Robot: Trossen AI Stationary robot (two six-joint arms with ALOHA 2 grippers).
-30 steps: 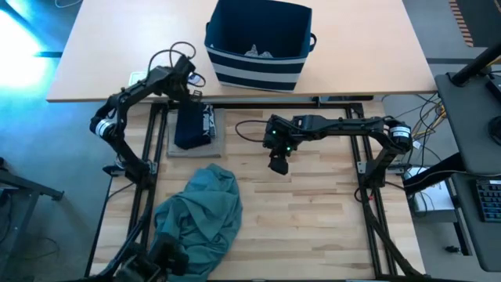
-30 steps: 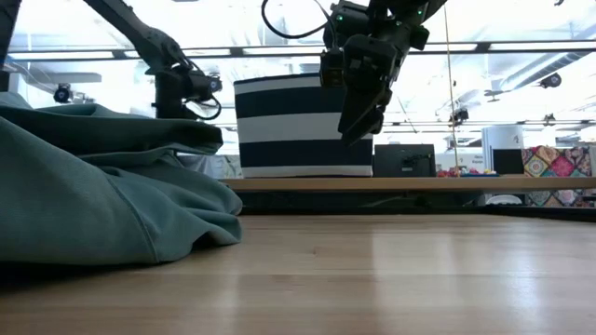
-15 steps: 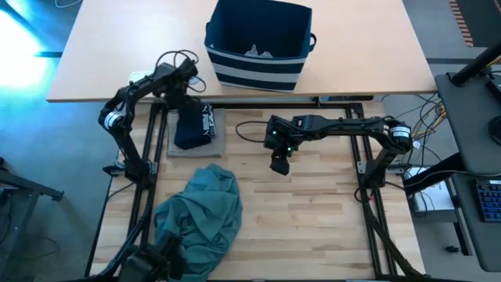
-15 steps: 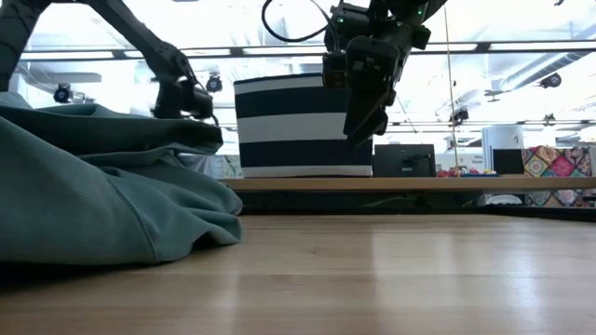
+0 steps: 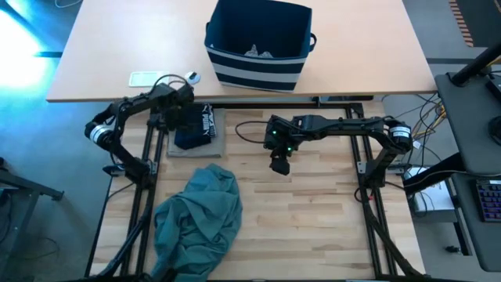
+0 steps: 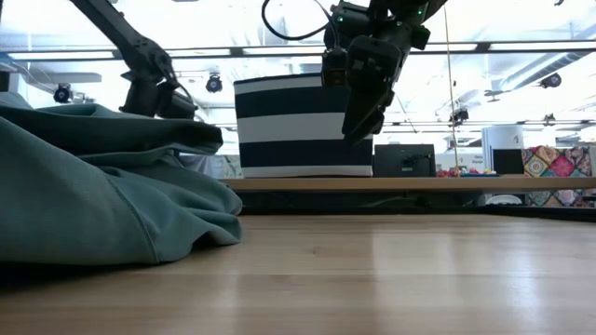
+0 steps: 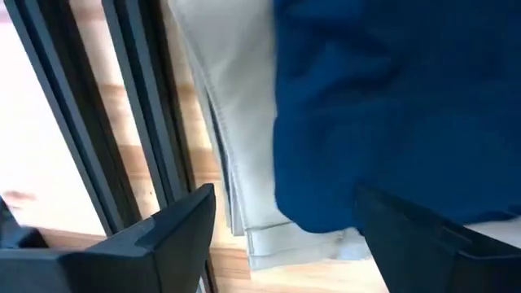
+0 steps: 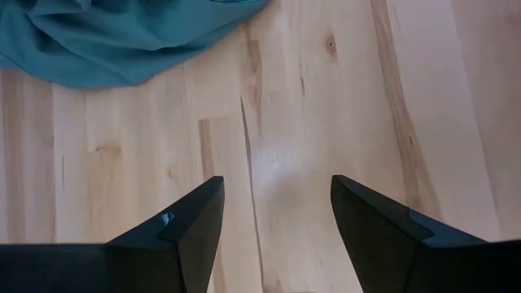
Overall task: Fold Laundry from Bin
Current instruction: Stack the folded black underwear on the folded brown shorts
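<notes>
Far left of the butcher-block worktop (image 5: 313,211): left end effector (image 5: 178,110) sits over the left edge of the folded stack, fingers (image 7: 175,224) spread apart with nothing between them; the left wrist view looks straight onto the folded navy garment (image 5: 192,125), white lettering showing at its right edge in the high view, lying on top of the folded beige garment (image 7: 236,122). Both pieces rest squared up at the worktop's back-left corner, just beside the dark frame rails (image 7: 134,106). In front of that stack, toward the front-left, the large teal-green garment (image 5: 200,219) lies unfolded in a crumpled heap; in the low view it fills the left foreground (image 6: 102,195). Behind, on the lighter worktop (image 5: 376,63), a small white flat device (image 5: 149,78) lies left of the navy striped bin (image 5: 258,43), which stands upright with small grey pieces (image 5: 257,53) visible at its bottom. Centre: right end effector (image 5: 279,163) hangs above bare wood, well apart from the teal-green heap, fingers (image 8: 183,236) apart and empty.
</notes>
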